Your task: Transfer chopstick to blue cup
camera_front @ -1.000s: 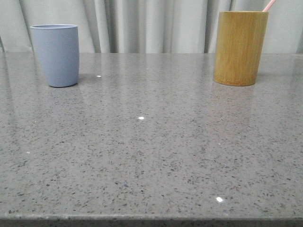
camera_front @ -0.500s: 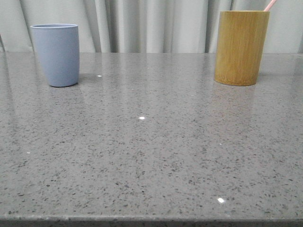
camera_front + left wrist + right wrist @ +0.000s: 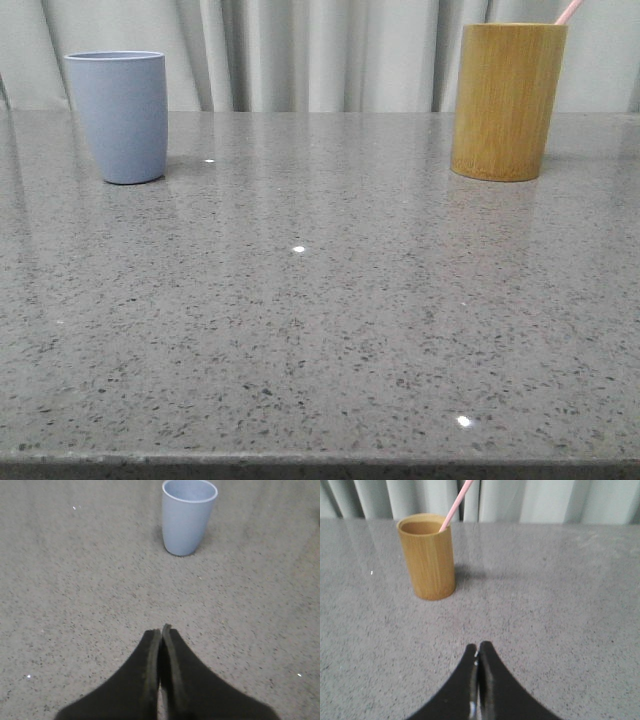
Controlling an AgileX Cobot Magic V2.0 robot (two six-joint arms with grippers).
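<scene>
The blue cup (image 3: pixel 118 115) stands upright at the far left of the grey table; it also shows in the left wrist view (image 3: pixel 187 516), empty as far as I see. A pale pink chopstick (image 3: pixel 456 504) leans out of the yellow-brown bamboo holder (image 3: pixel 427 556), which stands at the far right in the front view (image 3: pixel 506 100); only the stick's tip (image 3: pixel 568 12) shows there. My left gripper (image 3: pixel 161 630) is shut and empty, well short of the blue cup. My right gripper (image 3: pixel 478 646) is shut and empty, short of the holder. Neither gripper shows in the front view.
The grey speckled stone table (image 3: pixel 320 300) reaches from the front edge to pale curtains (image 3: pixel 320 50) right behind both cups. A wide stretch of tabletop separates the two cups.
</scene>
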